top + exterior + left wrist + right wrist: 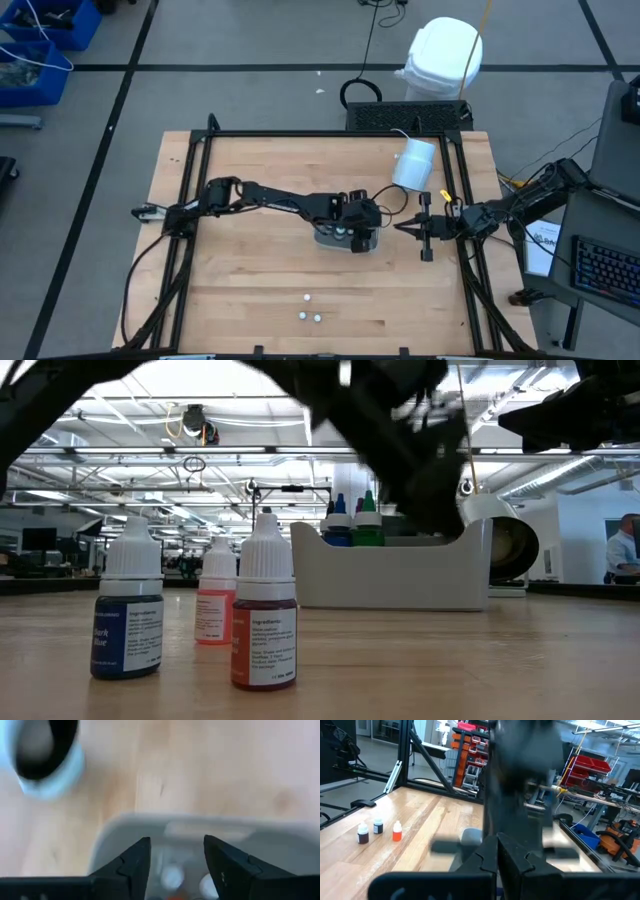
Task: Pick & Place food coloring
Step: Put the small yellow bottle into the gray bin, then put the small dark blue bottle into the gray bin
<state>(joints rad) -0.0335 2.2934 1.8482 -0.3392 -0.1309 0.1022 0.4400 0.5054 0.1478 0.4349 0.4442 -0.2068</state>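
Food coloring bottles (pixel 309 309) sit three together near the front edge of the bench (pixel 250 290) in our overhead view, well apart from the tray (pixel 345 238) at mid-bench. We see the left gripper (pixel 358 228) right over that tray, the right gripper (pixel 412 227) just beside it, and a white cylinder (pixel 414 164) lying behind.

Down low, we have a blue bottle (pixel 128 605), a pink one (pixel 215 593) and a red one (pixel 265 607) upright up close, with blue and green caps (pixel 352 510) poking out of the tray behind.

Left wrist: fingers (pixel 131 865) spread above the tray, two white caps (pixel 172 877) blurred below.

Right wrist: fingers (pixel 487 856) pressed together, empty; the three bottles stand off to the side.
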